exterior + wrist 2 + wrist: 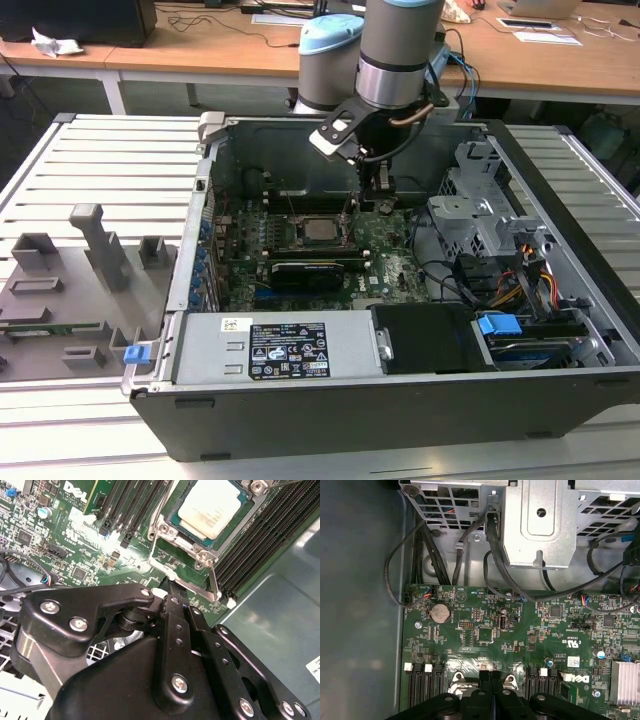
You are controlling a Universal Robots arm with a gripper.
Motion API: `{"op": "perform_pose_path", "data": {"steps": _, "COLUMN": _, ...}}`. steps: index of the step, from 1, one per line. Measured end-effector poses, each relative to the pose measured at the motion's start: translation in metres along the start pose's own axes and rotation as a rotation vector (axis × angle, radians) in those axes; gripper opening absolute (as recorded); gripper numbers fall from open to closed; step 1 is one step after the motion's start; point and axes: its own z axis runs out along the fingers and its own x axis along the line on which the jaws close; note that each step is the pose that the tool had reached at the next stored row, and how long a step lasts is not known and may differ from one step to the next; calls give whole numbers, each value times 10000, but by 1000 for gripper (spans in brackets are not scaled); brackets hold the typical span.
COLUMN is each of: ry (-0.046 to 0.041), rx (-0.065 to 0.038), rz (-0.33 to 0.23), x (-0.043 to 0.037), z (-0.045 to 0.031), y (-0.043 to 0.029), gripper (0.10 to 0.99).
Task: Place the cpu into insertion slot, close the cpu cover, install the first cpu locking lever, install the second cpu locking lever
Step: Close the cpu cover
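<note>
Computer case point(300, 420) on slatted table point(100, 160); fingers point(172, 597) closed together just beside insertion slot point(200, 555), cpu point(212, 505) seated inside.

Printed labels point(288, 350) cover the power supply point(205, 352); a white logo point(75, 491) marks the motherboard point(90, 550).

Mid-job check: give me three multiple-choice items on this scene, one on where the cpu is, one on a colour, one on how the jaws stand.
1. Where is the cpu?
A in the socket
B between the jaws
C on a desk

2. What colour is the board?
A blue
B green
C red

3. How do the jaws stand?
A wide open
B shut
C clamped on a cable

Answers:
1 A: its silver top lies framed by the socket's metal border.
2 B: it is green in both wrist views.
3 B: in the first wrist view the gripper has its jaws together with no gap.
</note>
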Motion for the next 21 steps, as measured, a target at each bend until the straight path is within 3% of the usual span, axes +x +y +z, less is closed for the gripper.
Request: {"op": "perform_pose_path", "data": {"steps": 21, "ry": 0, "rx": 0, "rz": 0, "x": 4, "z": -1, "y": -88, "gripper": 106}}
